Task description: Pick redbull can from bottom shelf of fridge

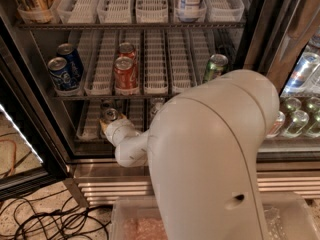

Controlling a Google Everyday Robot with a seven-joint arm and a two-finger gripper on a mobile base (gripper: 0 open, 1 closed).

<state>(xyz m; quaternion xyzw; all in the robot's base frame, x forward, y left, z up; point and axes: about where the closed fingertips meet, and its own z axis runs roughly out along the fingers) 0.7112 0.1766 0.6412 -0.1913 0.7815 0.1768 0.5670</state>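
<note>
White robot arm reaches low into the fridge (260,44), gripper (109,124) at the redbull can (110,115) on the bottom shelf (90,134); grip unclear, likely grasping step, next needing a firm hold before lifting out.
</note>
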